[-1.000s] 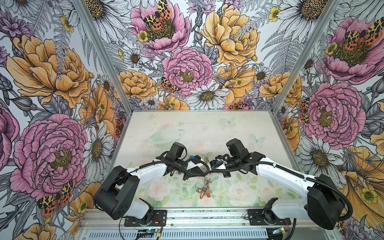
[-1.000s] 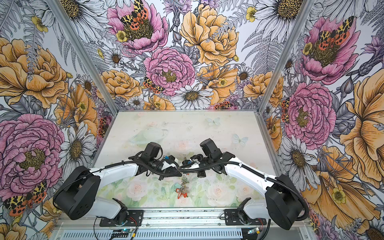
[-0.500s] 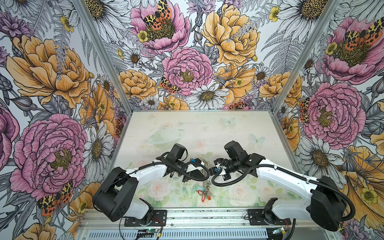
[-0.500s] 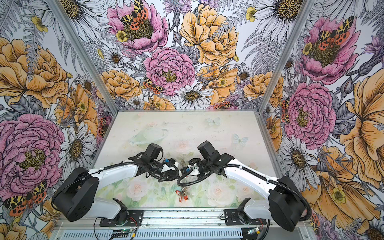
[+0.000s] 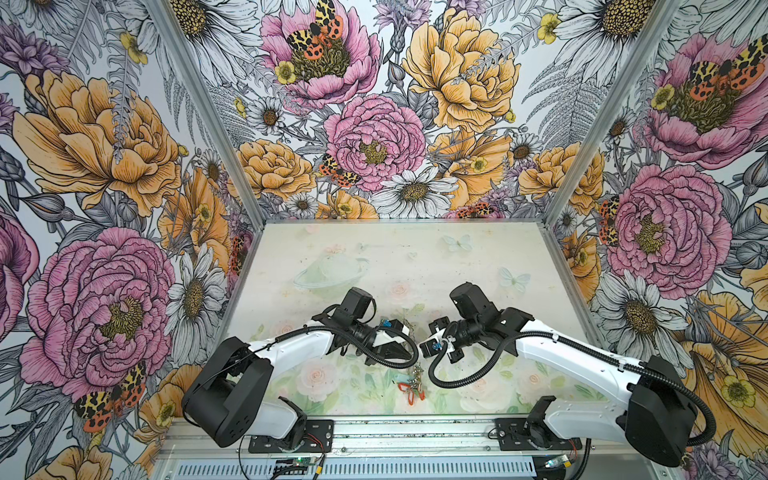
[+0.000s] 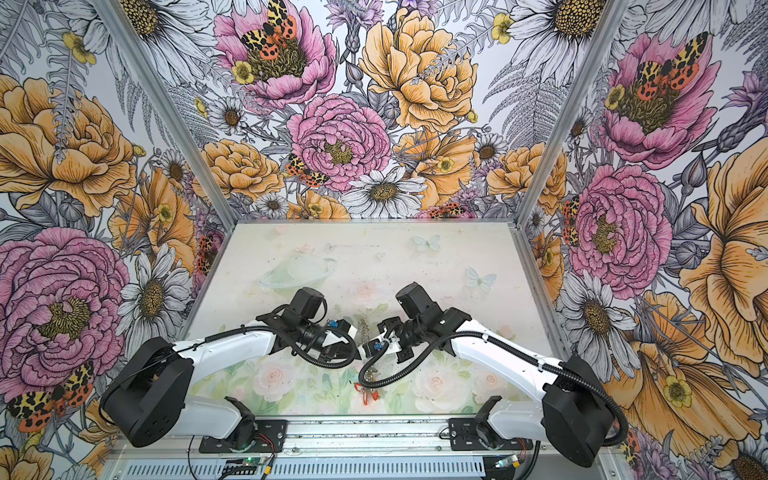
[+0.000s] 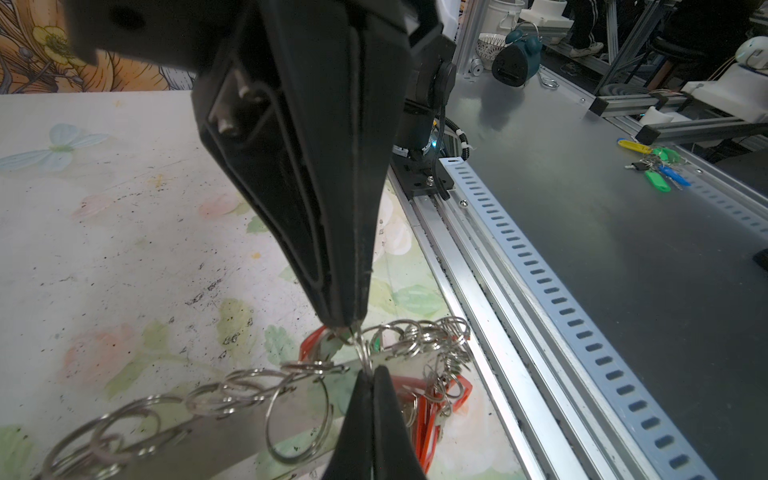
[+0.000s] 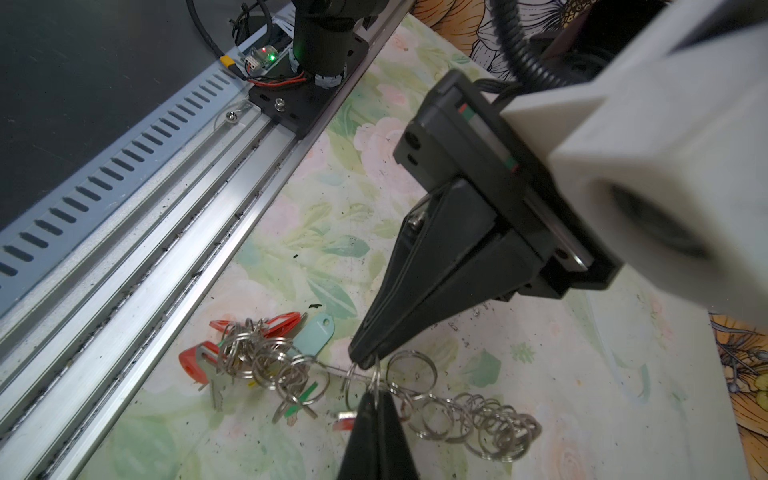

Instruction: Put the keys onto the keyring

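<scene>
The keyring (image 7: 216, 424) is a flat grey band fringed with silver wire rings (image 8: 478, 419). It hangs low over the table between my two grippers. My left gripper (image 7: 370, 376) is shut on one silver ring. My right gripper (image 8: 376, 395) is shut on a ring right beside it, tip to tip. In both top views the left gripper (image 5: 411, 353) and right gripper (image 5: 423, 348) meet mid-table near the front. The keys (image 8: 195, 365) with red, teal (image 8: 316, 332) and green tags hang from rings at the band's near end and hang clear above the table (image 5: 411, 390).
An aluminium rail (image 7: 478, 291) borders the table's front edge, close to the keys. Both arm bases (image 5: 291, 432) stand on it. Beyond the rail, on a grey bench, lie another bunch of tagged keys (image 7: 652, 166) and a teal clock (image 7: 515, 54).
My right gripper has turned a little, still up against the left gripper's tip. Its cable loop sags lower. The keys have barely shifted.
</scene>
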Controlling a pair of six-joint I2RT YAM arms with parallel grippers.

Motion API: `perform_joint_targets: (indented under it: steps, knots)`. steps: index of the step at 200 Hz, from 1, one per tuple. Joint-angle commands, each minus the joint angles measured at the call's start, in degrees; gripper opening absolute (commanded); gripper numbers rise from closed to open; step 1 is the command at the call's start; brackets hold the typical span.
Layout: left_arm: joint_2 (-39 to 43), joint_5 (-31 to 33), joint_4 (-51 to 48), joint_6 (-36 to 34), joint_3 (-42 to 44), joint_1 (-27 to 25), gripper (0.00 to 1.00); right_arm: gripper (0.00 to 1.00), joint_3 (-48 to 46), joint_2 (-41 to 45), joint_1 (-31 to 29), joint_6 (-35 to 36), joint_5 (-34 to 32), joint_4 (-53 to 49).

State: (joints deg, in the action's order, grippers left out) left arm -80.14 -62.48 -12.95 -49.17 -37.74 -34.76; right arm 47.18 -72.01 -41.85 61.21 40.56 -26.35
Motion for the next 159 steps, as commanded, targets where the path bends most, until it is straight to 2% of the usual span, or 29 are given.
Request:
perform_joint_targets:
  steps: [1,124,159]
  knots:
    - [-0.5,-3.4,-1.3,-2.2,-1.6,-0.9,0.0,0.0,2.4,1.3,-0.6,1.5,1.5,1.3]
    - [-2.4,-1.3,-2.2,-2.9,-2.6,-2.0,0.0,0.0,2.5,0.6,-2.3,5.0,2.3,1.6]
    - [-1.4,-0.8,-2.3,-4.2,-2.2,-2.0,0.0,0.0,2.9,-0.1,-2.2,3.4,3.9,1.8]
